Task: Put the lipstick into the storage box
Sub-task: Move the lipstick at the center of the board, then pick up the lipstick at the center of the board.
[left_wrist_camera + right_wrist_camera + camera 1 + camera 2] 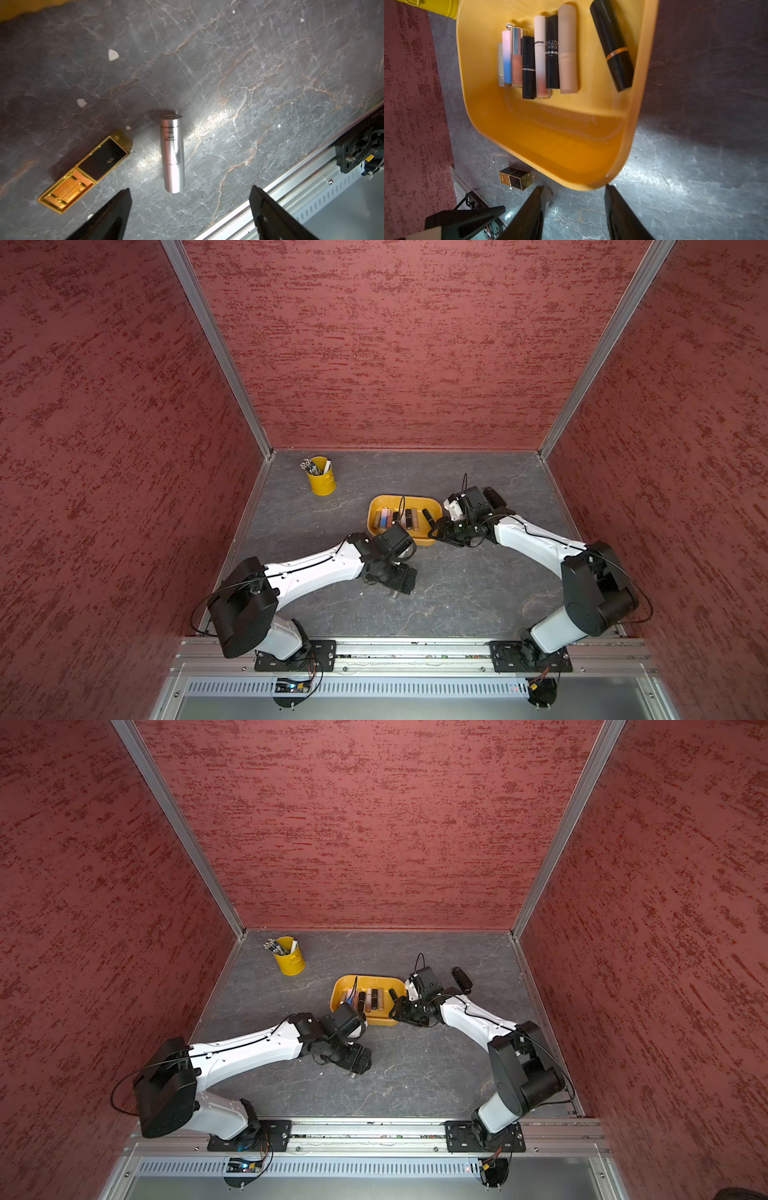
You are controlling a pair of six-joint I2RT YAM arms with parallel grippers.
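Down on the veined grey stone-look table [249, 83], we saw a smooth silver lipstick [172, 153] lying flat, outside the glossy orange storage box [571, 162], with a boxy gold-and-black case [87, 170] beside it. Our left gripper [190, 191] hung over it spread wide, empty. Our right gripper [575, 187] sat by the box's rounded corner, jaws apart, gripping nothing. Tubes [542, 62] lay in a row inside; in both top views the left wrist [395, 541] mostly hid the silver one.
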